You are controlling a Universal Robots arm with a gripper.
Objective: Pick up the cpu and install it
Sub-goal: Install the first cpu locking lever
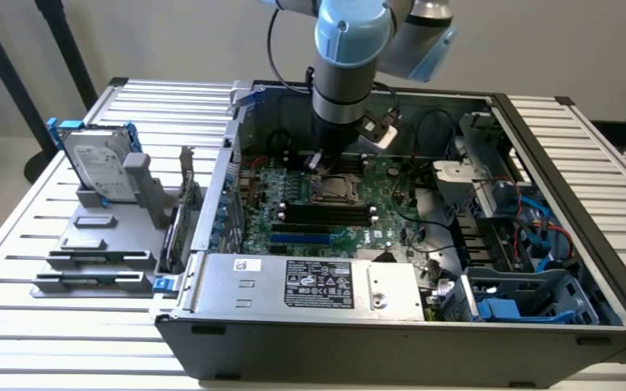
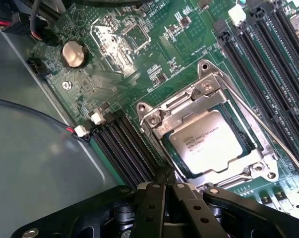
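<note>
Silver metal showed at the middle of the socket: the cpu [image 2: 206, 141] lay flat inside the socket frame [image 2: 209, 99] on the green motherboard [image 2: 114, 49], its printed top facing up. In the exterior view the cpu [image 1: 338, 185] sat just below the arm [image 1: 348, 73], which reached down into the open computer case [image 1: 400, 326]. The gripper [image 2: 165, 191] hung directly beside the socket with its black fingers [image 2: 151, 208] pressed together, holding nothing (the chip rested in the socket, apart from the fingertips). Long black memory slots [image 2: 122, 144] ran next to the socket on one side, and more slots [image 2: 268, 54] ran on the other. A round coin battery [image 2: 73, 53] sat further off on the board. The case stood on a slatted white tabletop [image 1: 52, 318]. At the exterior view's left, a grey holder [image 1: 101, 236] carried an upright silver drive [image 1: 101, 167] with blue brackets. A power supply [image 1: 313, 285] with a label lay along the near side of the case.
</note>
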